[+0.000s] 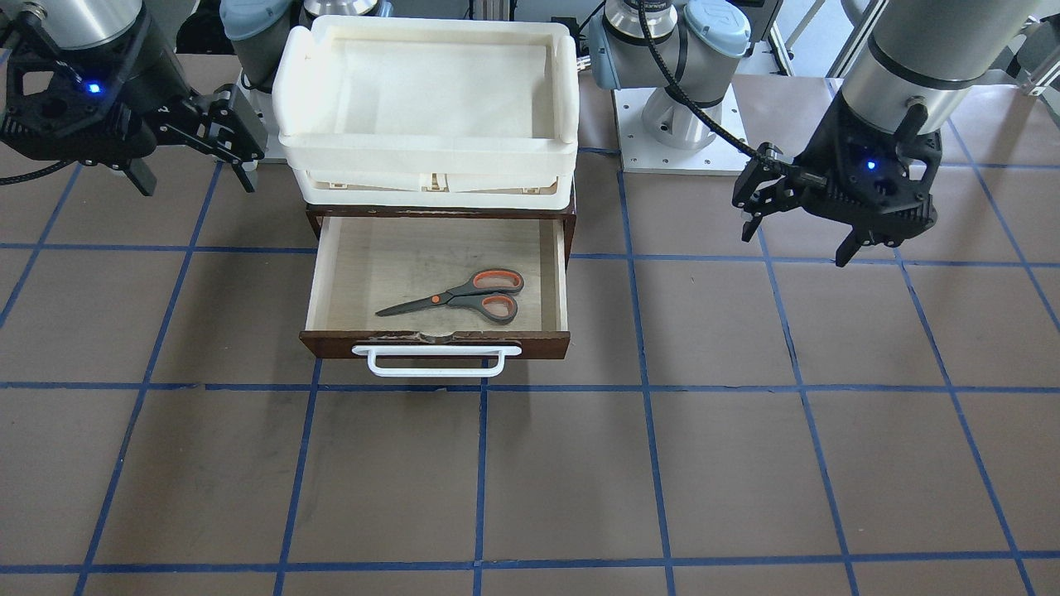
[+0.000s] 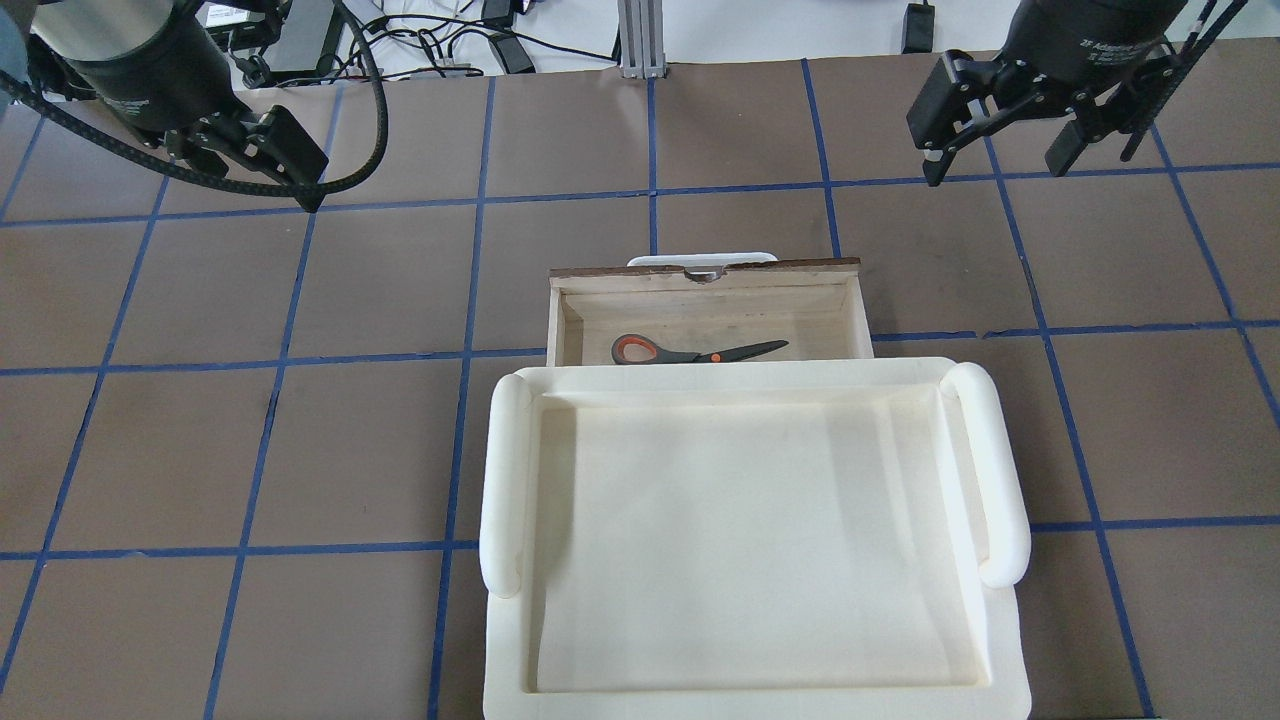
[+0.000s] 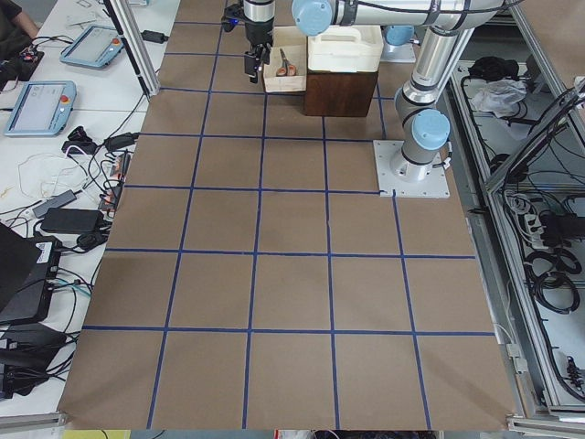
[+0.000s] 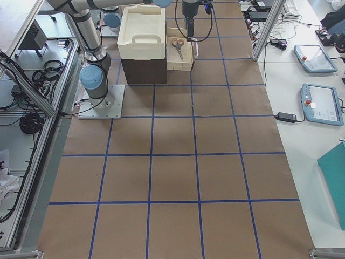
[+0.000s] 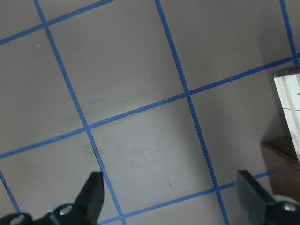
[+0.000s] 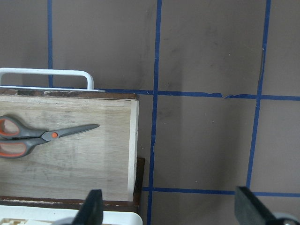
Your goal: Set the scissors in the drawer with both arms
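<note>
The scissors [image 1: 464, 295] lie flat on the floor of the open drawer [image 1: 562, 273], handles toward the robot's left and blades toward its right. They also show in the overhead view [image 2: 690, 352] and the right wrist view [image 6: 42, 138]. The drawer's dark front with the white bar handle [image 1: 436, 362] faces away from the robot. My left gripper [image 1: 799, 240] is open and empty, hovering over the table well to the drawer's side [image 2: 290, 170]. My right gripper [image 1: 192, 174] is open and empty, above the table beside the drawer's other side [image 2: 1000, 160].
A white plastic bin [image 1: 426, 157] sits on top of the small dark cabinet [image 3: 340, 91] behind the drawer. The brown table top has a blue tape grid. Both arm bases stand behind the cabinet. Operator desks with tablets lie beyond the table's far edge.
</note>
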### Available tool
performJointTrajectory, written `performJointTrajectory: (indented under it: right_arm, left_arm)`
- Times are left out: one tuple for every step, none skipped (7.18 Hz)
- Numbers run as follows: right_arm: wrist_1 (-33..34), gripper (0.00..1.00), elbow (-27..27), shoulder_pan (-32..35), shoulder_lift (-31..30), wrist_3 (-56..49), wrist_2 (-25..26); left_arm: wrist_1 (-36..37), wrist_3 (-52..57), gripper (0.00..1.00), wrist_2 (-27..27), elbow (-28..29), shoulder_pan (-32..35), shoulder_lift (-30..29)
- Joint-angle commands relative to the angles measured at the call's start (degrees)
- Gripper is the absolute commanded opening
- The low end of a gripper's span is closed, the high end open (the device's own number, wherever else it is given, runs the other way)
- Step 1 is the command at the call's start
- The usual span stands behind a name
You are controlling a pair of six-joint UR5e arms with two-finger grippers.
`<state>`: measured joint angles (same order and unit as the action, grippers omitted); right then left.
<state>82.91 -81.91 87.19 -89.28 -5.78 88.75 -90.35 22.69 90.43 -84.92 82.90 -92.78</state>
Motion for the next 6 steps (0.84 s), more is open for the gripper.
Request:
performJointTrajectory:
  right_arm:
    - [0.15,1.00,-0.09,0.00,0.07,0.07,-0.33]
    - [0.23,1.00,-0.09,0.00,0.16,0.07,-0.41]
    - [0.32,1.00,-0.09,0.00,0.16,0.07,-0.33]
    - [0.24,1.00,-0.09,0.00,0.16,0.07,-0.33]
    - [0.15,1.00,-0.18,0.00,0.25,0.07,-0.41]
    - [0.06,1.00,-0.09,0.00,1.12,0.07,-0.42]
  left_arm:
    - [-4.03,-11.21,1.00,0.01,-0.68,-0.54,1.10]
    - [-4.66,-12.22,1.00,0.44,-1.21,-0.54,1.28]
    - [-3.88,-12.58,1.00,0.36,-2.78,-0.63,1.89]
    - [-3.35,-15.54,1.00,0.10,-3.58,-0.63,1.81]
    - [-2.21,-18.18,1.00,0.09,-2.63,-0.55,1.64]
    - [-1.07,-19.25,1.00,0.01,-2.62,0.06,1.72]
